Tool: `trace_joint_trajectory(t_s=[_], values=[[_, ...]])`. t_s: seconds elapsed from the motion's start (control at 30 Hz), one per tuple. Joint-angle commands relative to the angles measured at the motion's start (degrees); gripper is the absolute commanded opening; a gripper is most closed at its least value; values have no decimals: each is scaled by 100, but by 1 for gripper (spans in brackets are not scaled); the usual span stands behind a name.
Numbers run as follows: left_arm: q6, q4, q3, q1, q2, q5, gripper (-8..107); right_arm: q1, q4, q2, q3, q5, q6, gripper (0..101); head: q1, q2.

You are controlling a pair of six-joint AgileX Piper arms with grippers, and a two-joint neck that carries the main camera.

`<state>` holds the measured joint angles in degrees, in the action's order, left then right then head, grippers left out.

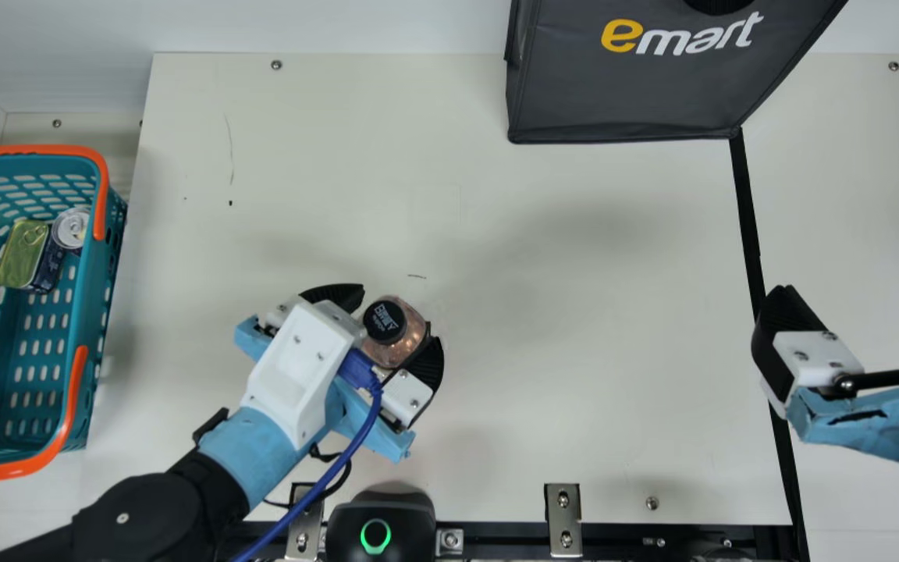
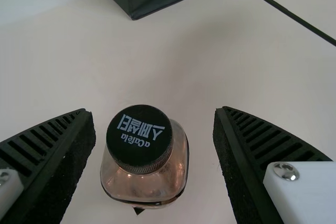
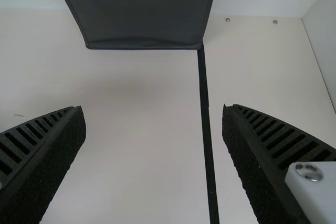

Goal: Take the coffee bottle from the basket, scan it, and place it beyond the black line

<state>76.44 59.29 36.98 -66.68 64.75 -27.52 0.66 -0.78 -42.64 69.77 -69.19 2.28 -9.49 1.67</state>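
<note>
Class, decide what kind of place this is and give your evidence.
Probably a mock shop checkout set up for robots: a shopping basket holding cans, a dark bag with a store-style logo, and a black line marking off part of the table.

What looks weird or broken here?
My right arm's blue part has a jagged dark mark, maybe a rip. The table has thin dark marks near the basket too, like scribbles on a plain top. Nothing looks spilled, and the bottle stands upright.
</note>
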Motion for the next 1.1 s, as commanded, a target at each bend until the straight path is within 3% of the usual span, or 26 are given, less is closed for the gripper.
trace_joint_trajectory(t_s=[0.0, 0.83, 1.07], values=[[32, 21, -6, -1, 26, 17, 90, 0, 0, 0, 0, 0, 0, 91, 157, -9], [522, 412, -181, -14, 296, -37, 90, 0, 0, 0, 0, 0, 0, 91, 157, -9], [674, 484, -173, -12, 343, -9, 43, 0, 0, 0, 0, 0, 0, 91, 157, -9]])
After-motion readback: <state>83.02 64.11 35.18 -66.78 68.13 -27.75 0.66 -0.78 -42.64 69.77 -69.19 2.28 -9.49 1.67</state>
